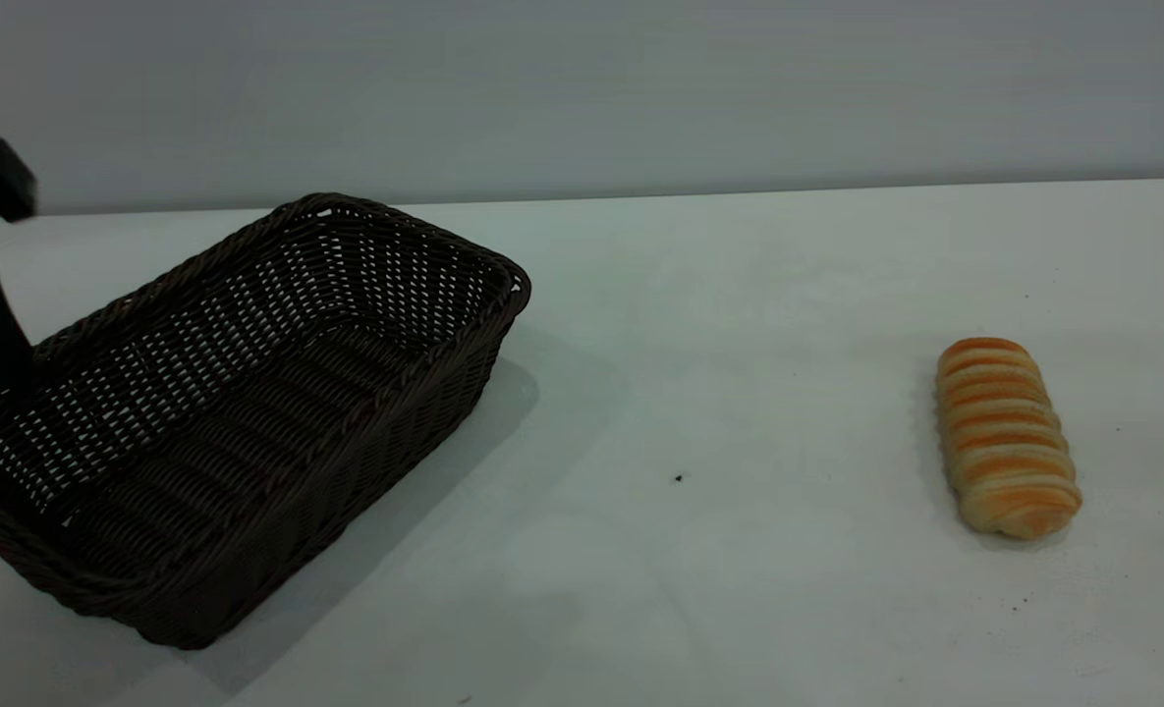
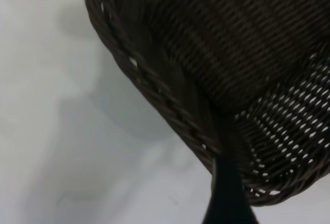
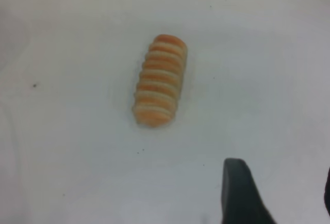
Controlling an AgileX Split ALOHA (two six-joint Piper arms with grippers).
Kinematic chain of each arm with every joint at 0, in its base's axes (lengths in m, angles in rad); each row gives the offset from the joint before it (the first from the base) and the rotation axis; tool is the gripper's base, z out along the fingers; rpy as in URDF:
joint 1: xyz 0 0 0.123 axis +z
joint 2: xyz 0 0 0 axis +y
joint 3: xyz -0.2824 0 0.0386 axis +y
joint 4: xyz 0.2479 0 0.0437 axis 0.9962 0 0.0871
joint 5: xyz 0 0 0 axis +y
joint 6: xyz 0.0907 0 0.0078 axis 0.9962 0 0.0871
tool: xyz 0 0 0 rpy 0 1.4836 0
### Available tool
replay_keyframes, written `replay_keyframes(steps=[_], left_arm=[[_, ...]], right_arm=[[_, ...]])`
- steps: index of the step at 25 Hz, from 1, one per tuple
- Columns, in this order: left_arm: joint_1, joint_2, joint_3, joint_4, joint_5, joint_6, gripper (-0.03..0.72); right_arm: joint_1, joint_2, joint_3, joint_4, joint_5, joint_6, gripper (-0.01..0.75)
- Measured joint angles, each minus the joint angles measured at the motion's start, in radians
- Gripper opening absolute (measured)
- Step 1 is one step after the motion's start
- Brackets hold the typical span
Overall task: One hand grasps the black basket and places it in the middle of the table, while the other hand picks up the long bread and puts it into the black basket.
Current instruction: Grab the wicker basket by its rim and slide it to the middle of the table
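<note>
The black basket point(image 1: 248, 412) is at the left of the table point(image 1: 739, 324), tilted, with a shadow under its right end. My left gripper point(image 1: 7, 378) is still open but closing at the basket's left rim, one dark finger running down over the braid. In the left wrist view this finger point(image 2: 227, 193) crosses the rim of the basket point(image 2: 247, 44); the other finger is hidden. The long bread point(image 1: 1006, 437) lies alone at the right. In the right wrist view my right gripper point(image 3: 281, 185) is open and empty above the table, apart from the bread point(image 3: 159, 80).
A tiny dark speck point(image 1: 678, 477) lies on the white tabletop between basket and bread. A plain grey wall point(image 1: 582, 88) stands behind the table's far edge.
</note>
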Motion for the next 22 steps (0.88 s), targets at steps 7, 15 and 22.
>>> replay_keyframes(steps=[7,15,22], left_arm=[[0.000,0.136,-0.054,0.042,0.084,-0.157,0.545],[0.000,0.250,-0.057,0.087,0.049,-0.253,0.544],[0.000,0.337,-0.066,0.072,-0.035,-0.271,0.544]], right_arm=[[0.000,0.000,0.000,0.015,-0.003,-0.001,0.373],[0.043,0.000,0.000,0.037,-0.002,-0.026,0.373],[0.049,0.000,0.000,0.035,0.016,-0.027,0.373]])
